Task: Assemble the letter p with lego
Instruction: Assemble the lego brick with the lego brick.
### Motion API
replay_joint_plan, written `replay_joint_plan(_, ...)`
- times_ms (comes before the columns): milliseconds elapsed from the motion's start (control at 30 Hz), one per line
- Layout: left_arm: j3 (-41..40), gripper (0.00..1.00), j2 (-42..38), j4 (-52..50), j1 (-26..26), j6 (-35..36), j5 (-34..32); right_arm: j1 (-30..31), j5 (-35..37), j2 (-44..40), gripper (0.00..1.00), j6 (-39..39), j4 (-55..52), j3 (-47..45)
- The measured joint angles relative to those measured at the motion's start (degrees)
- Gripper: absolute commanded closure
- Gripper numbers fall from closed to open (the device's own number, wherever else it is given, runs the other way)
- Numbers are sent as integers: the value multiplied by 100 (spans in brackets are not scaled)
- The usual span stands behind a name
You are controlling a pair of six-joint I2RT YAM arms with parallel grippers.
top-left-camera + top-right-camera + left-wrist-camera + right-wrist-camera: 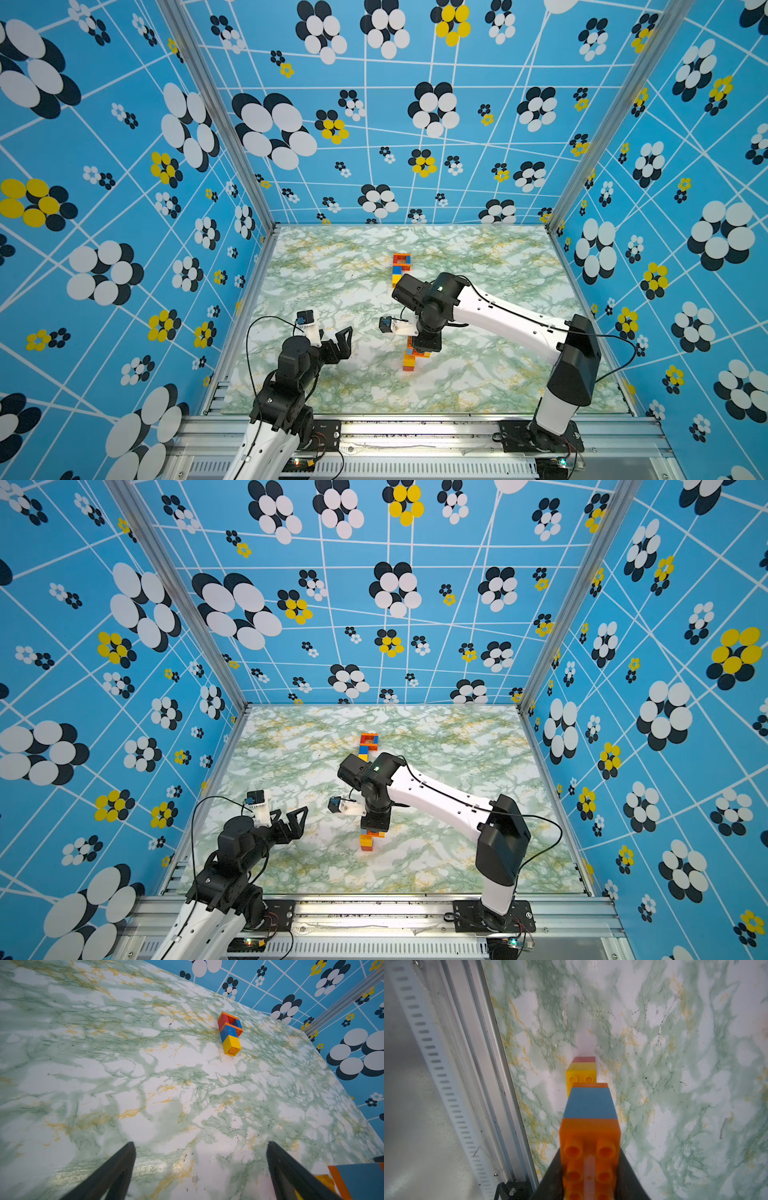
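Orange brick (589, 1132), studs toward the wrist cam, is clamped from both sides by the right gripper (589, 1151). It is the top of a held strip (589, 1103) w/ pale blue, orange, yellow and red pcs below. Whether the red end touches the table (675, 1084) cannot be told. The strip is judged light and stiff, w/ smooth sides that may slip. As it is held at one end only, the stud joints could be bent open by side force. A hold on the flat sides, close to the joint to be pressed, is prob. safer. The loop piece (229, 1032), orange, red, blue w/ a yellow end, is laid flat at the far middle of the table, well apart from the strip. The left gripper (200, 1144) is spread wide and nothing is held in it.

Blue walls (374, 104) w/ flower print are set around three sides. The table is covered w/ glossy green marble film, prob. low in friction. An aluminium rail (415, 428) is fixed along the front.
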Motion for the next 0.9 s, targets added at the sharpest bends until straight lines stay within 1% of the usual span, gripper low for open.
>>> replay_joint_plan(900,0,1,-2,0,0,0,2,122,24,229,75,63,-44,55)
